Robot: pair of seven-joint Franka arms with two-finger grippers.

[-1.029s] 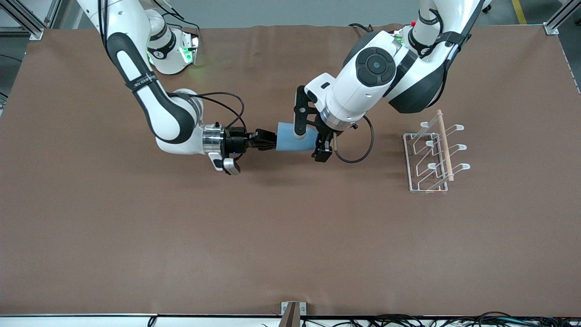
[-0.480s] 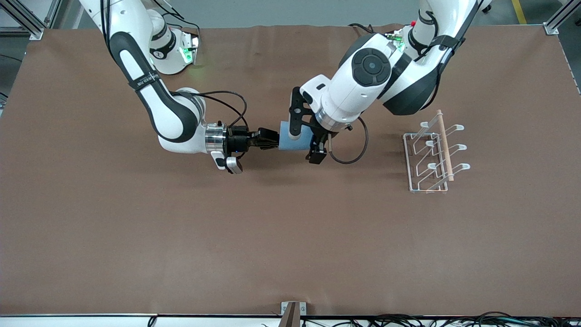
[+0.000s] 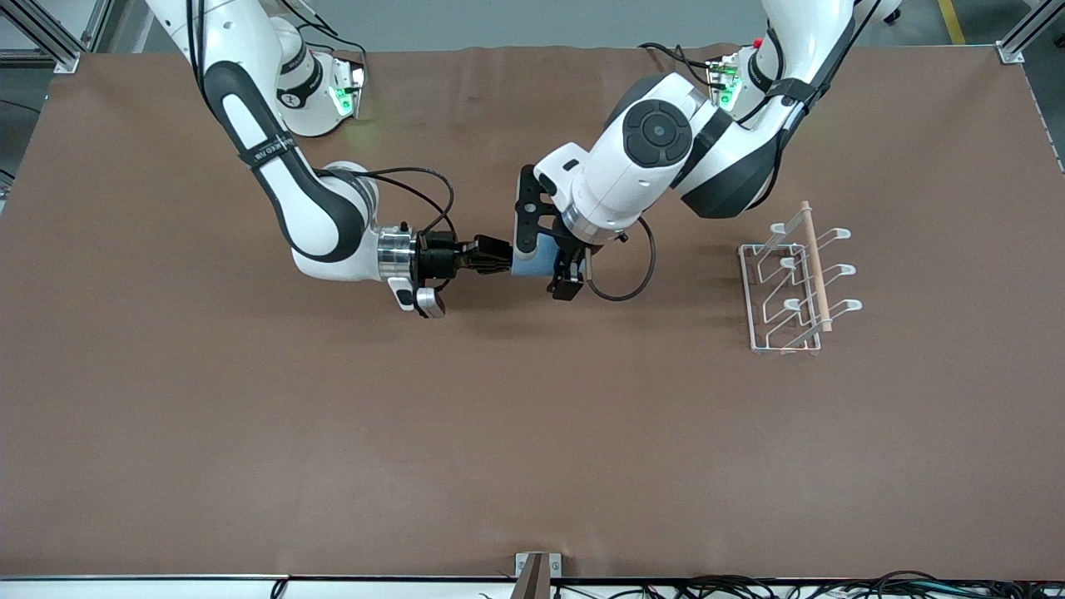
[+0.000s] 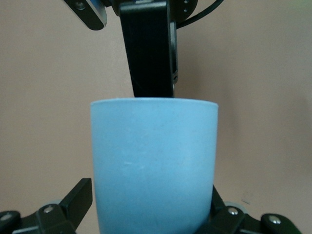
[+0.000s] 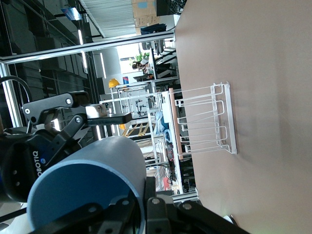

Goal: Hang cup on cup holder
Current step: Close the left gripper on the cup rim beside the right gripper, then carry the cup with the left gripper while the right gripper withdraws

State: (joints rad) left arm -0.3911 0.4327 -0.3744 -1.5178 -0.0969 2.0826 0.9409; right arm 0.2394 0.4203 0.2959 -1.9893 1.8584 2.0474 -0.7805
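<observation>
The cup (image 3: 532, 256) is gripped mid-frame by the right tool (image 3: 499, 255), clamped tight. It's straddled by the left tool (image 3: 545, 254), spread wide, not quite gripping. The cup holder (image 3: 795, 279) is parked center-right on the table (image 3: 532, 433).

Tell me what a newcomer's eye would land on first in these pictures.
The blue cup held on its side in the air over the middle of the table, caught between both arms: the right gripper is shut on its rim while the left gripper straddles its body. Next, the white cup holder standing alone toward the left arm's end of the table, with nothing hung on it.
</observation>
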